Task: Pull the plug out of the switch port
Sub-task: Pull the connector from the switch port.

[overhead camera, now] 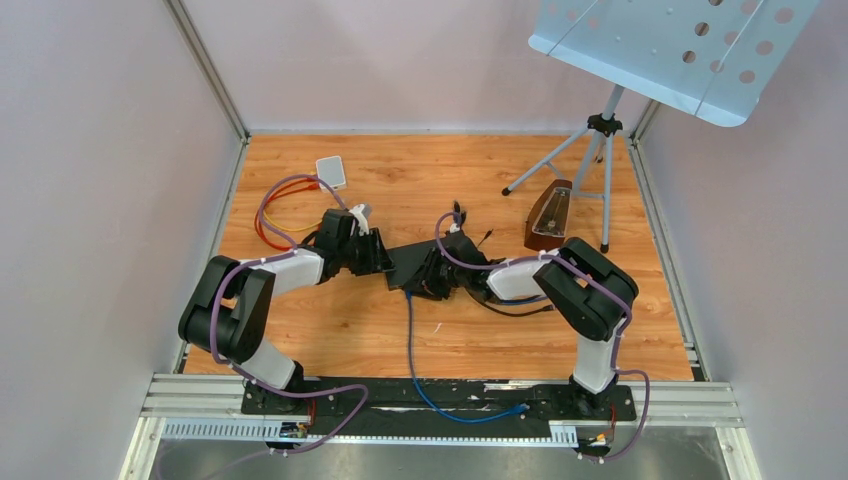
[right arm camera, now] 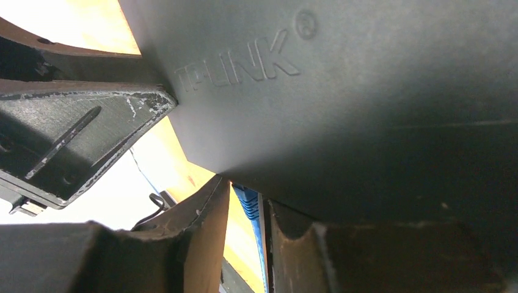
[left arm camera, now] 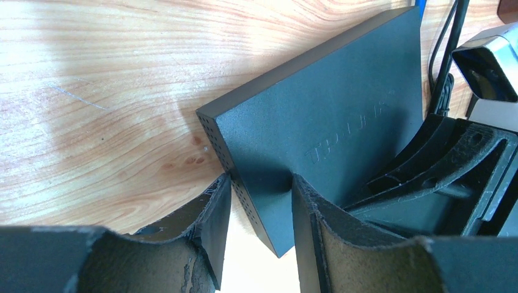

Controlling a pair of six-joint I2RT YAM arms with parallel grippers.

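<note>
Two-arm | left end effector [left arm camera: 259,195] clamps switch [left arm camera: 330,110] | right end effector [right arm camera: 246,194] loosely straddles plug [right arm camera: 250,212]

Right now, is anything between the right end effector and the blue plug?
Nothing visible. The plug sits in the gap between the fingers of the right end effector, just under the switch.

A wood-grain tabletop [overhead camera: 350,335] carries a wooden metronome [overhead camera: 548,220] at the far right, just beside the tripod legs of a music stand [overhead camera: 650,42] whose pale blue perforated desk tilts overhead. At the far left lies a small white square box [overhead camera: 331,171], with red and orange wires [overhead camera: 270,228] looped near it.
</note>
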